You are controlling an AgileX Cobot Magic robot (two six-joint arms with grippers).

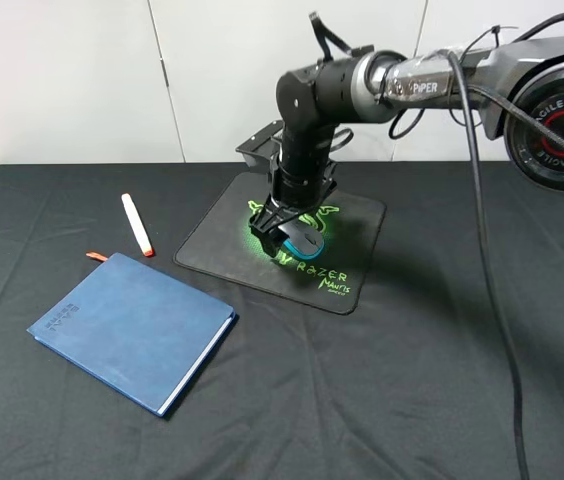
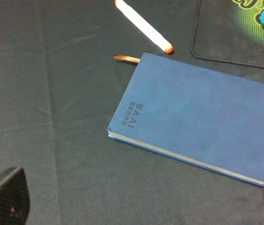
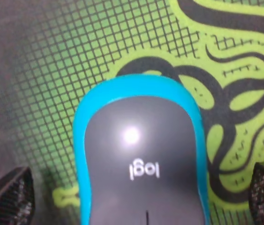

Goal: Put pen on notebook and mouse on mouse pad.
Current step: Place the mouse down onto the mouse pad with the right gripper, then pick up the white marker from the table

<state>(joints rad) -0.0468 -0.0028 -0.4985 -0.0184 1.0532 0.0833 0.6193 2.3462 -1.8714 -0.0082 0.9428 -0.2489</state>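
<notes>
The grey and teal mouse rests on the black mouse pad, over its green snake logo. My right gripper hangs straight above it, open, one finger on each side and a gap to the mouse's teal sides. The white pen lies on the cloth left of the pad, its orange end toward the dark blue notebook, which lies flat and shut. My left gripper is open above the cloth near the notebook, outside the exterior view.
A black cloth covers the table. A thick black cable runs from the right arm down across the table's right side. A black bracket on my right gripper hangs above the back of the pad. The notebook's orange ribbon sticks out by the pen.
</notes>
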